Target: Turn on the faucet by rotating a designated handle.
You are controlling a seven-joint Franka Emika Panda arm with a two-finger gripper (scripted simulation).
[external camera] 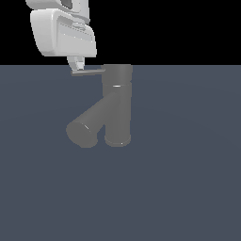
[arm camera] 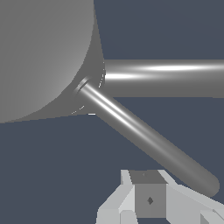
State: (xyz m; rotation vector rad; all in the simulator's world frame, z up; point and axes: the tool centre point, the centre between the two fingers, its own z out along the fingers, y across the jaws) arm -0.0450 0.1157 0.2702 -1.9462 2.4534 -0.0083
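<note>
The faucet (external camera: 117, 110) is a dark grey upright cylinder with a thick slanted spout (external camera: 89, 124) and a wider cap on top. The handle (external camera: 87, 71), a thin straight rod, sticks out sideways from the cap toward the exterior view's left. My gripper (external camera: 78, 65) hangs just above the rod's free end, its fingers together with nothing between them. In the wrist view the handle (arm camera: 144, 135) runs diagonally from the cap (arm camera: 43, 57), and my gripper (arm camera: 148, 199) sits close beside its far end. I cannot tell whether they touch. The spout (arm camera: 175, 78) shows behind the rod.
The faucet stands on a flat dark blue-grey surface (external camera: 188, 188). The white hand body (external camera: 61, 33) is above and to the exterior view's left of the cap.
</note>
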